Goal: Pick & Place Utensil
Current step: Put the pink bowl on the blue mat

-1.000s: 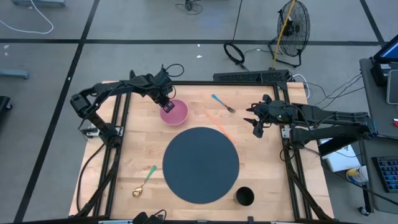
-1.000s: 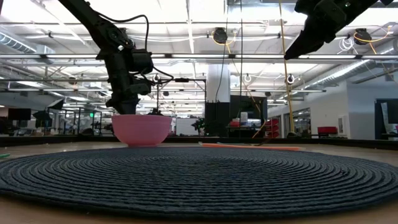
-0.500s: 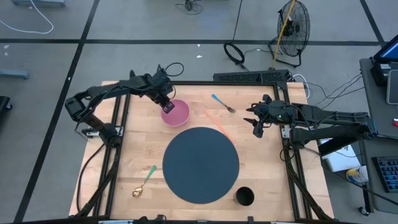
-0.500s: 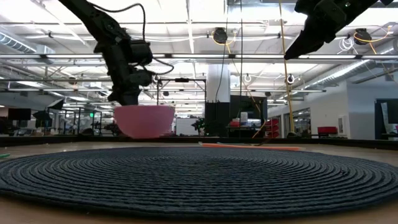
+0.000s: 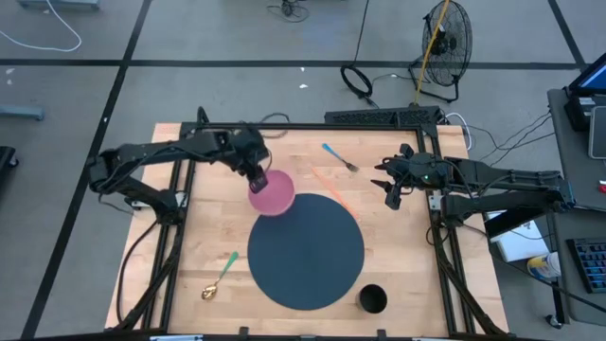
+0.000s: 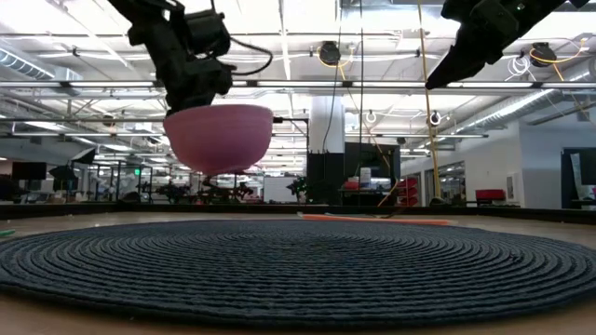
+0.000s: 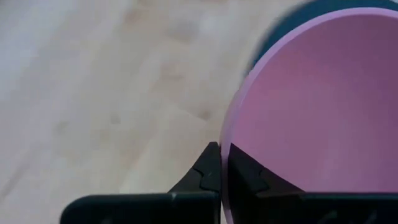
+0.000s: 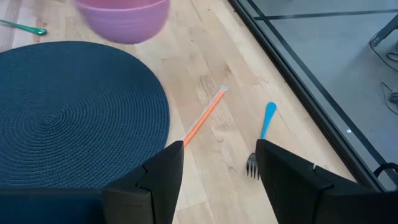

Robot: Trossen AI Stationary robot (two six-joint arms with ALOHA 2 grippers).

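My left gripper [image 5: 256,176] is shut on a pink bowl [image 5: 273,192], which hangs in the air over the far left edge of the round dark mat [image 5: 305,251]; the low view shows the bowl [image 6: 220,138] well above the mat [image 6: 298,270]. My right gripper [image 8: 219,168] is open and hovers at the table's right side [image 5: 390,189]. Below it lie a blue-handled fork [image 8: 261,134] and an orange straw [image 8: 204,116], flat on the wood. A green-handled gold spoon [image 5: 220,275] lies near the near left corner. My left gripper pinches the bowl's rim [image 7: 225,146] on the side toward the table's left, one finger inside the bowl and one outside. The fingers come from above, pointing down. The bowl is lifted clear of the table and hangs roughly upright, mouth up.
A black cup [image 5: 372,299] stands near the near right corner beside the mat. The fork [image 5: 338,158] and straw [image 5: 329,189] lie between the bowl and my right arm. Bare wood shows left of the mat. A black frame rims the table [image 5: 379,117].
My left gripper has risen with the pink bowl and carried it toward the near right, from the table surface to a place above the mat's far left edge. The bowl is now lifted clear. My right arm has kept still.
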